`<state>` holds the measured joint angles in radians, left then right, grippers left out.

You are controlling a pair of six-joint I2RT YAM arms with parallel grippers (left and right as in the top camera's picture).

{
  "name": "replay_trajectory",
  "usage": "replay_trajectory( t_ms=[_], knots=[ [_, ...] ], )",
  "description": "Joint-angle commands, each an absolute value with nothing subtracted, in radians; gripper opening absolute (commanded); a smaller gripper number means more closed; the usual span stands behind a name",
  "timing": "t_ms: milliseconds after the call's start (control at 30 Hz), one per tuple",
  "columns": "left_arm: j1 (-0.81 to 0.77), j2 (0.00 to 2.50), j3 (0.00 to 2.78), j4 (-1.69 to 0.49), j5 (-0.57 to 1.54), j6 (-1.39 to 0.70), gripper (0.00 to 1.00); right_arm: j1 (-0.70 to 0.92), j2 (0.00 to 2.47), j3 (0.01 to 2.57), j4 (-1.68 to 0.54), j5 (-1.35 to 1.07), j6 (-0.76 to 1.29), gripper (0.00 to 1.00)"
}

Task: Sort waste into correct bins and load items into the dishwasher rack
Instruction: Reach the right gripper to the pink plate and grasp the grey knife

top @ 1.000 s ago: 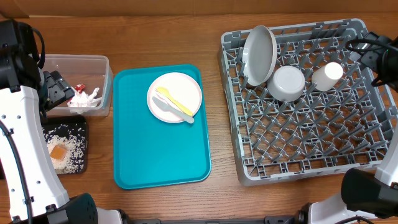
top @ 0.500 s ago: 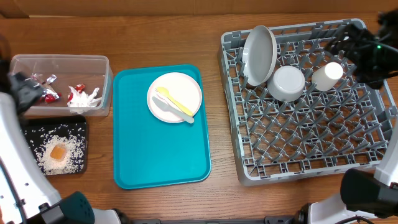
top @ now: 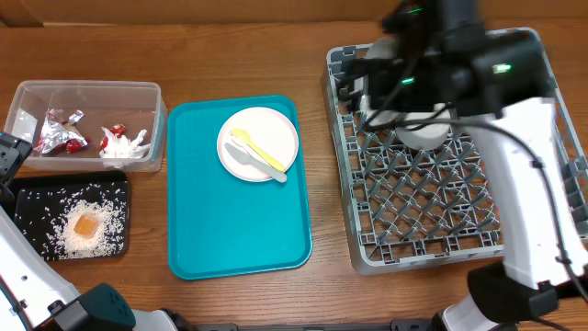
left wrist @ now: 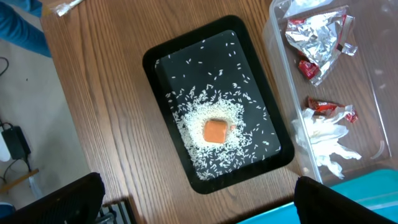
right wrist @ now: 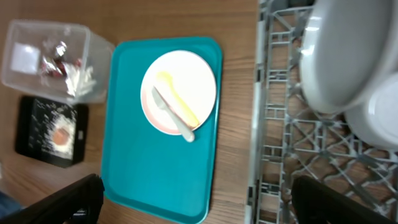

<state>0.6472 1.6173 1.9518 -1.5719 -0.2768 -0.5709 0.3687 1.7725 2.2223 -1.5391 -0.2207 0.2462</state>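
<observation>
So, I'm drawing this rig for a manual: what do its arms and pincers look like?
Both arms are white shells on black joints. The right arm carries loose black cables and small green lights on its black upper end. The left arm shows mostly white. The left pincer and right pincer have plain matte black fingers.

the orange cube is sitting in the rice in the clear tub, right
Not quite. The orange cube sits in the rice, but in the black tray, not the clear tub. The left wrist view shows it plainly.
</observation>
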Motion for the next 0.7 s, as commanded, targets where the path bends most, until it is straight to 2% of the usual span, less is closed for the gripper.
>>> replay_trajectory(
  t_ms=[0,333,667],
  knots=[
    [0.648,1.610,1.954,-1.573,-0.269,-0.584,1.00,0.466,1.838,2.224,-1.522,-0.097,0.296,1.00],
    [0.648,1.610,1.954,-1.573,-0.269,-0.584,1.00,0.644,2.079,2.224,-1.461,-0.090,0.223,0.99],
    [0.648,1.610,1.954,-1.573,-0.269,-0.584,0.99,0.726,2.280,2.224,-1.378,-0.068,0.205,0.84]
  ],
)
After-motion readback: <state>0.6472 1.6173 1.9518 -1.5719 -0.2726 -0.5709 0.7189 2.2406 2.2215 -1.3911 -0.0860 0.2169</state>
